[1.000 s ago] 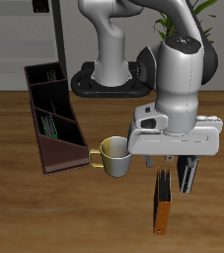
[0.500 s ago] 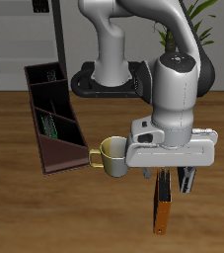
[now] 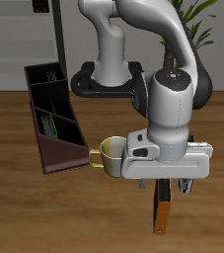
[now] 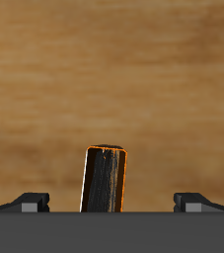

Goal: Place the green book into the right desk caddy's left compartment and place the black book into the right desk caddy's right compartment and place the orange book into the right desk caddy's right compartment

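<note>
Gripper [image 3: 173,186] hangs low over the orange book [image 3: 163,210], which stands on edge near the table's front edge, well away from the caddy [image 3: 52,117]. In the wrist view the book [image 4: 106,180] sits between the wide-open fingers [image 4: 23,203], nothing gripped. A yellow mug [image 3: 113,155] sits between book and caddy, just beside the caddy's near end. The arm's bulk hides the book's top, and I can't make out what's in the caddy's sections.
</note>
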Motion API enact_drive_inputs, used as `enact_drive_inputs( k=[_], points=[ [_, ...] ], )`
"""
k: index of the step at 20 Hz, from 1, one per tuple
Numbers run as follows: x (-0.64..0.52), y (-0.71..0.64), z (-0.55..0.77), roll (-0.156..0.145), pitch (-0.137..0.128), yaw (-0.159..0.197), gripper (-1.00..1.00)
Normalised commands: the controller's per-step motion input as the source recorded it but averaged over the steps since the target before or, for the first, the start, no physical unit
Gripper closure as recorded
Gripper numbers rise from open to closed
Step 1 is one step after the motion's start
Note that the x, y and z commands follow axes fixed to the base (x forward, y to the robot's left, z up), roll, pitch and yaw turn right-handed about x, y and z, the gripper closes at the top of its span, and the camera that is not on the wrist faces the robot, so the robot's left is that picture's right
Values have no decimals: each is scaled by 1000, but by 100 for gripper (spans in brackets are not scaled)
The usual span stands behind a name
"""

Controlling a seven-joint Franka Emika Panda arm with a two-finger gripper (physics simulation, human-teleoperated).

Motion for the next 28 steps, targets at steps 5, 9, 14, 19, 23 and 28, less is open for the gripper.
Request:
enact_drive_inputs(
  k=[5, 9, 14, 19, 23, 28],
  points=[
    [9, 29, -194, -2, 26, -11, -100],
    [-50, 98, -201, 7, 41, -22, -100],
    [-38, 16, -186, 13, 22, 20, 100],
    [50, -133, -161, -17, 26, -19, 100],
    [-73, -116, 46, -11, -7, 8, 100],
    [-236, -116, 390, -2, -44, 5, 100]
  ],
)
